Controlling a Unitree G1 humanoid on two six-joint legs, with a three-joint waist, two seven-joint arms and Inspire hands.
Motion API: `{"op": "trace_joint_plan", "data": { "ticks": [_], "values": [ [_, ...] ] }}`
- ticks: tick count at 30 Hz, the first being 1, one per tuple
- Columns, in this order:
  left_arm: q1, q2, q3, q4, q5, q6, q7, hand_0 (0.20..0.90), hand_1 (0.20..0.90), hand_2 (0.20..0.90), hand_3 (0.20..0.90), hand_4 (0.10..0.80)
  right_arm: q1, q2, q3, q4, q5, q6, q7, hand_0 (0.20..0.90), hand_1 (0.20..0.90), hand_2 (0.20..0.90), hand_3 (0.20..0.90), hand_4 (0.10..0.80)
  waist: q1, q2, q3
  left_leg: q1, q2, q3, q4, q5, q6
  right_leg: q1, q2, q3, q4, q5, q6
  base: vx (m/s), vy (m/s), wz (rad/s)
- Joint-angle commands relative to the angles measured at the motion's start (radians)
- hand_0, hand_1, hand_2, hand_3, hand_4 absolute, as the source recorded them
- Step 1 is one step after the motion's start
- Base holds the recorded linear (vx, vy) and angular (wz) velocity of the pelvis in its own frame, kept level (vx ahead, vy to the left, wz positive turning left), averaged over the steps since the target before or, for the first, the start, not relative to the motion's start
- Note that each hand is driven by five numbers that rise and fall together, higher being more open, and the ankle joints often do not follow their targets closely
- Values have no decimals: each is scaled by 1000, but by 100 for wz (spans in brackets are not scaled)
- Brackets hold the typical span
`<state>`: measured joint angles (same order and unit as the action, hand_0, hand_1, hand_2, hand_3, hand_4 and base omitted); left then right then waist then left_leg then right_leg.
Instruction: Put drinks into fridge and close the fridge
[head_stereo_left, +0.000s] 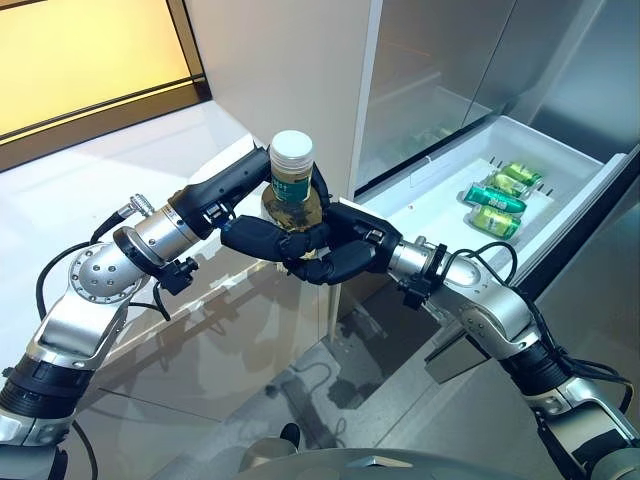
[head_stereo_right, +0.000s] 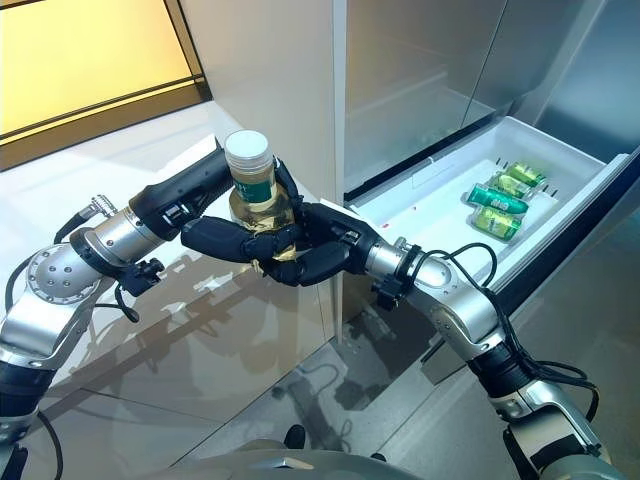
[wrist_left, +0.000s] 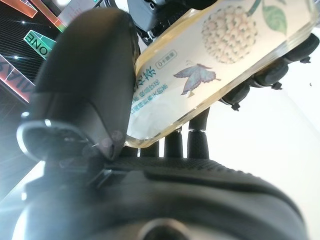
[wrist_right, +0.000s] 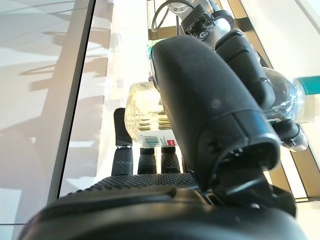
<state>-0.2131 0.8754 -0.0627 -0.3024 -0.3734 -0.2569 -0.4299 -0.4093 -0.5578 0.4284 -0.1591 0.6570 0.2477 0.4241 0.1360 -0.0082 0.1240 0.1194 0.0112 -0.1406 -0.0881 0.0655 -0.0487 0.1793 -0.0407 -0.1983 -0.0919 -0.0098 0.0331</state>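
Observation:
A clear bottle of yellowish drink (head_stereo_left: 291, 185) with a white cap is held upright in the air, in front of the white cabinet panel. My left hand (head_stereo_left: 245, 178) is curled round its upper body. My right hand (head_stereo_left: 330, 250) wraps its lower body from the other side, fingers under the bottle's base (wrist_right: 142, 112). In the left wrist view the bottle's label (wrist_left: 200, 75) lies between thumb and fingers. To the right, the fridge's white drawer (head_stereo_left: 440, 190) stands pulled out, with green cans (head_stereo_left: 495, 198) lying in its far end.
The steel fridge front (head_stereo_left: 450, 60) rises above the open drawer. A white cabinet panel (head_stereo_left: 290, 70) stands just behind the bottle. A white countertop (head_stereo_left: 60, 190) spreads to the left, with a yellow wall strip (head_stereo_left: 80, 50) at the back.

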Motion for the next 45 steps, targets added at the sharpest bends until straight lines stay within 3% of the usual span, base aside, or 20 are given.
{"op": "trace_joint_plan", "data": {
  "ticks": [1,5,6,7,31,45],
  "values": [
    [-172,-33,36,-90,-132,-103,19,300,300,300,200,100,-140,75,-6,-53,77,-78,-17,300,300,300,200,100,-13,-11,-99,17,-82,42,1,-56,69,-22,-3,25,17,37,23,0,0,0],
    [-172,-28,34,-88,-130,-102,30,300,300,300,200,100,-143,69,-1,-50,77,-88,-23,300,300,300,200,100,-13,-11,-100,17,-82,43,1,-55,68,-23,-3,25,18,38,23,0,0,0],
    [-171,-27,38,-87,-131,-102,31,465,465,465,392,292,-142,68,-4,-49,77,-88,-21,300,300,300,200,100,-13,-11,-100,16,-81,43,1,-55,67,-23,-3,25,18,38,23,0,0,0],
    [-169,-23,41,-84,-134,-102,33,900,900,900,900,800,-144,67,-5,-47,80,-92,-20,300,300,300,200,100,-13,-11,-101,16,-82,43,1,-55,67,-24,-2,26,18,38,23,0,0,0],
    [-49,19,213,-41,-136,-126,122,900,900,900,900,800,-133,-23,-175,-149,131,-186,-34,300,300,300,200,100,-19,-11,-107,13,-79,42,1,-58,68,-26,2,33,17,39,22,0,0,0],
    [49,16,303,-38,-165,-134,105,900,900,900,900,800,-63,-80,-288,-216,148,-228,-19,300,300,300,200,100,-26,-14,-109,9,-78,42,1,-60,69,-32,4,37,16,40,23,0,0,0]
  ]
}}
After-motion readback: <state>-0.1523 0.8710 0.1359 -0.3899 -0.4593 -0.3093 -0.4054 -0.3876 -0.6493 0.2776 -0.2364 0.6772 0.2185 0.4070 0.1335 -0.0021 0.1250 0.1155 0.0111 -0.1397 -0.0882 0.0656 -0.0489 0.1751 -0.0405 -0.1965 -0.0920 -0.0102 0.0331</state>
